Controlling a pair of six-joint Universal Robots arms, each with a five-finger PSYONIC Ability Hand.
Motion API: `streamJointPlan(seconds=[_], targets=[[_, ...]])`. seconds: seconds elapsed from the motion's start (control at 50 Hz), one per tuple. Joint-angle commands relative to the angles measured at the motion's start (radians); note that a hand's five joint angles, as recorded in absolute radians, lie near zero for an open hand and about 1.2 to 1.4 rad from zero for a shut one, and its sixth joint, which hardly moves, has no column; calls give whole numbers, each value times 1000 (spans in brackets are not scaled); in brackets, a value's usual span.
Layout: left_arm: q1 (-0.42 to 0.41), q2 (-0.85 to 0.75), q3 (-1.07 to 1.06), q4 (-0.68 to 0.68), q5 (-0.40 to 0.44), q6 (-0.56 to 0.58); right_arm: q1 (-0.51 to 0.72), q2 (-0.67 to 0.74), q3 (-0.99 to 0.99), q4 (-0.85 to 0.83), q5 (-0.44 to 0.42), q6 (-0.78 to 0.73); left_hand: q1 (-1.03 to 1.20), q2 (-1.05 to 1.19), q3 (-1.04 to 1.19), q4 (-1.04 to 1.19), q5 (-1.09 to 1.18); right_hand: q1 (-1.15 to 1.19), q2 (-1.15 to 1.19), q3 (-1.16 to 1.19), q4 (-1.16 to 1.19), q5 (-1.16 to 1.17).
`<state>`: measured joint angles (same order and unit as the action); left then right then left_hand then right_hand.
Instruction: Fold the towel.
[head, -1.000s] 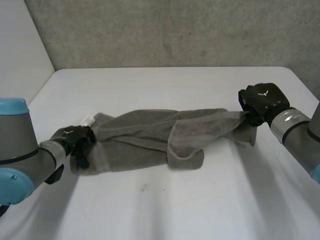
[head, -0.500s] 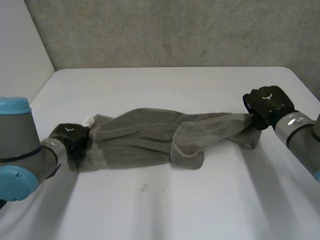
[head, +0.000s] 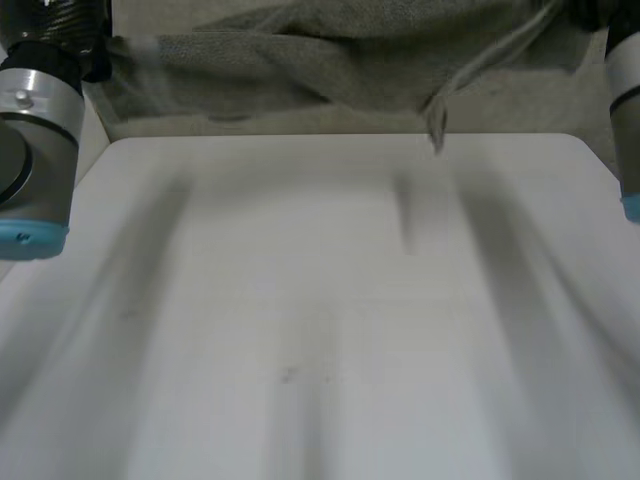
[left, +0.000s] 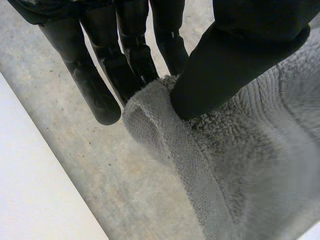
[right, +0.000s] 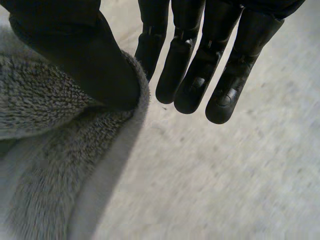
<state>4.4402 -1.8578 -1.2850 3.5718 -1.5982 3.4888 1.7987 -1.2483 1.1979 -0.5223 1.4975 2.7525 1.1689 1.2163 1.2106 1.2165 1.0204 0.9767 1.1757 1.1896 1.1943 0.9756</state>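
Note:
The grey towel (head: 330, 50) hangs in the air, stretched between both raised arms well above the white table (head: 320, 330). A fold of it droops down near the middle. In the left wrist view my left hand (left: 235, 55) pinches a corner of the towel (left: 240, 165) between thumb and fingers (left: 95, 75). In the right wrist view my right hand (right: 85, 55) pinches the towel's (right: 45, 150) edge the same way, thumb against fingers (right: 220, 75). In the head view the left hand (head: 60, 18) is at the towel's left end.
The left arm (head: 35, 120) stands at the table's left side and the right arm (head: 628, 130) at its right. A concrete wall runs behind the table's far edge.
The left hand closed on the towel's left end. Both hands then lifted the towel off the table, and it now hangs stretched high between them.

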Motion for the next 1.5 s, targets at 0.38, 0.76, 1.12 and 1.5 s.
streamJointPlan(seconds=[0.38,0.76,1.12,1.5], targets=[[-10,88,-367,-50,9,-14,-7,-5,213,274,-54,-8,227,180,186,180,201,420,221,207,202,246],[-28,-205,-307,-85,4,-7,-48,219,206,278,-26,-60,-994,-1041,-1035,-1041,-1020,-802,-1001,-1015,-1020,-976],[19,46,-482,-189,15,-7,-221,-32,503,561,-296,-172,-961,-1009,-1003,-1009,-987,-769,-968,-982,-987,-942],[154,155,-614,-412,210,-17,-318,-14,724,470,-511,-258,-870,-918,-912,-918,-896,-431,-630,-644,-648,-604]])
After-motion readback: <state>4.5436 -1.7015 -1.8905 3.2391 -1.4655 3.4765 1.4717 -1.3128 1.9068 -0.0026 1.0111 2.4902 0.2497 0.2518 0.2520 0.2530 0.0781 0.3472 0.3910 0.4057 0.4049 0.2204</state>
